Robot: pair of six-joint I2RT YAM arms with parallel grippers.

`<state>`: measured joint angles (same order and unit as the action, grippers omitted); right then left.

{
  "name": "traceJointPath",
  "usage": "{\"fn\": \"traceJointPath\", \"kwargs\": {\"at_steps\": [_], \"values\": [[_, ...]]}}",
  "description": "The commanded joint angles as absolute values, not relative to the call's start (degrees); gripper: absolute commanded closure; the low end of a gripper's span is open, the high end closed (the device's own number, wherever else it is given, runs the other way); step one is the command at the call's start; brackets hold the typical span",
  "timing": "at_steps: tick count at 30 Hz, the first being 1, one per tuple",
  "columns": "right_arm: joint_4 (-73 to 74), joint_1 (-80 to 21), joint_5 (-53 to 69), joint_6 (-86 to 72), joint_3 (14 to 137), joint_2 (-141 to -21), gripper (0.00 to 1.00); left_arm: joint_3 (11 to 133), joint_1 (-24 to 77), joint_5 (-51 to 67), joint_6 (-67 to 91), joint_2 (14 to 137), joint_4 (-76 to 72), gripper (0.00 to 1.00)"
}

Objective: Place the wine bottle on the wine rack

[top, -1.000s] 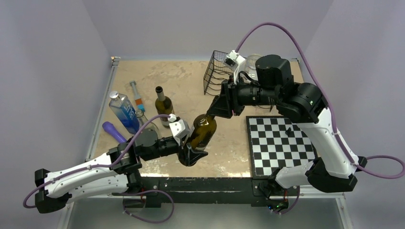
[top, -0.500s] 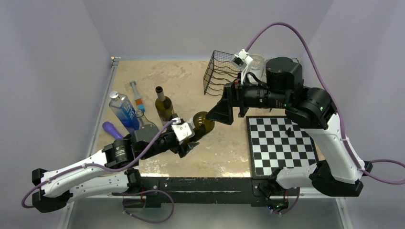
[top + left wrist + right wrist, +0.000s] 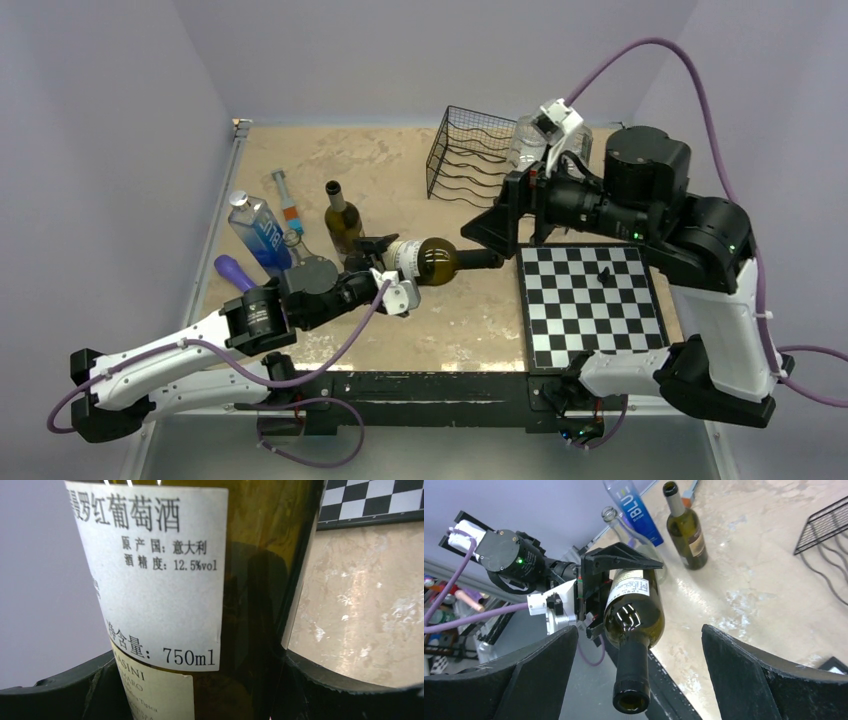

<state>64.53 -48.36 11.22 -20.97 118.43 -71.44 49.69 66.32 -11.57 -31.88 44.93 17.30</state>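
The dark green wine bottle [image 3: 437, 261] hangs level above the table with its neck pointing right. My left gripper [image 3: 393, 268] is shut on its labelled body [image 3: 150, 580], one black finger on each side, and the left gripper [image 3: 200, 685] shows only at the bottom of its wrist view. My right gripper [image 3: 482, 238] stands open clear of the neck, its fingers [image 3: 544, 670] well apart from the glass. In the right wrist view the bottle [image 3: 634, 610] points its open mouth between the right gripper [image 3: 639, 630] jaws. The black wire wine rack [image 3: 470, 150] sits at the back and also shows as wine rack [image 3: 824, 525].
A second wine bottle [image 3: 343, 222] stands upright left of centre, beside a blue water bottle [image 3: 258, 235], a clear glass bottle [image 3: 616, 522], a purple object [image 3: 238, 275] and a syringe-like tube [image 3: 287, 200]. A chessboard [image 3: 590, 300] lies at the right front. A clear jar [image 3: 525, 140] stands by the rack.
My right gripper opened, let go of the bottle's neck and drew back to the right. The left arm turned the bottle from tilted to level, neck pointing right.
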Motion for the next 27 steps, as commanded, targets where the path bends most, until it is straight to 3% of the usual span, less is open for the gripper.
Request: {"fn": "traceJointPath", "kwargs": {"at_steps": [1, 13, 27], "values": [[68.8, -48.4, 6.9, -18.5, 123.7, -69.8, 0.01, 54.2, 66.1, -12.6, -42.0, 44.6, 6.1, 1.0], [80.6, -48.4, 9.4, -15.2, 128.0, -73.9, 0.02, 53.9, 66.1, -11.1, -49.5, 44.6, 7.3, 1.0], [86.7, -48.5, 21.3, -11.0, 121.5, -77.5, 0.04, 54.1, 66.1, -11.1, -60.8, 47.5, 6.4, 1.0]]}}
